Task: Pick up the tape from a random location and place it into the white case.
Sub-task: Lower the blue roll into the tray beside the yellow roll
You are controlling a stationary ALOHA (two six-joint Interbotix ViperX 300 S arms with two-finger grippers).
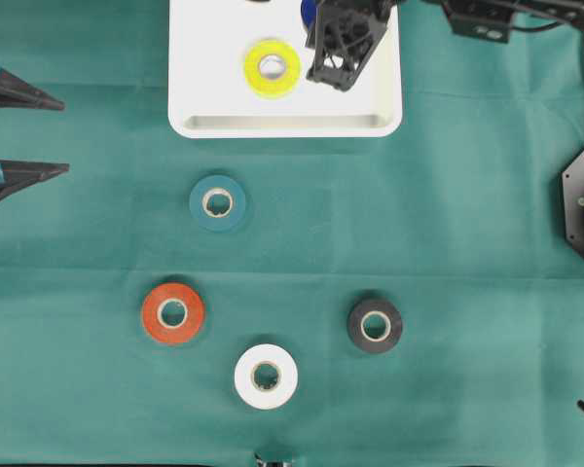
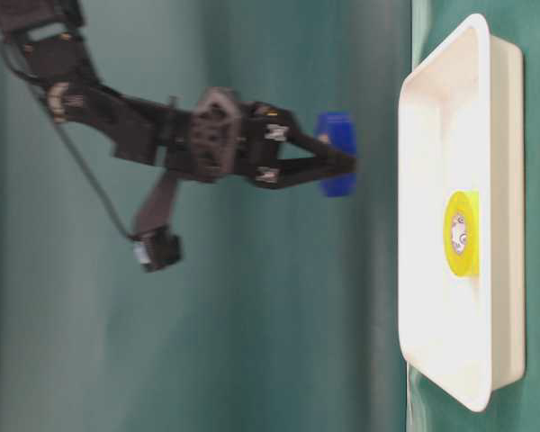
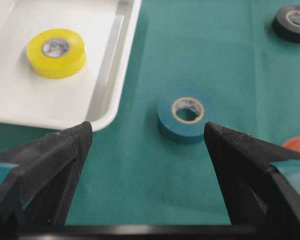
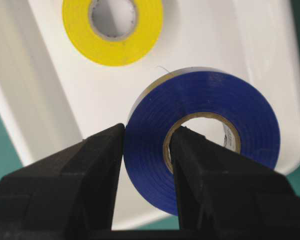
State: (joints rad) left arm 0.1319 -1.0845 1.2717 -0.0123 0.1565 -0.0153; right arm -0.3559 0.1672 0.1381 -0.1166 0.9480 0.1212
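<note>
Green cloth [image 1: 448, 214] covers the whole table, smooth with a few soft folds. At 12 o'clock in the overhead view lies the white case [image 1: 200, 58], its long rim parallel to the near edge of the table, and a yellow roll [image 1: 272, 68] lies flat inside it. The right gripper [image 4: 147, 150] hangs above the case and is clenched on the wall of a blue tape [image 4: 210, 145], one finger outside and one in the core; the roll is held roughly level, with its hole facing the wrist camera. The left gripper [image 3: 145, 145] rests at 9 o'clock with its jaws spread wide, holding nothing. On the open cloth lie a teal roll [image 1: 218, 202], an orange roll [image 1: 172, 312], a white roll [image 1: 266, 376] and a black roll [image 1: 375, 325], all flat and well apart.
</note>
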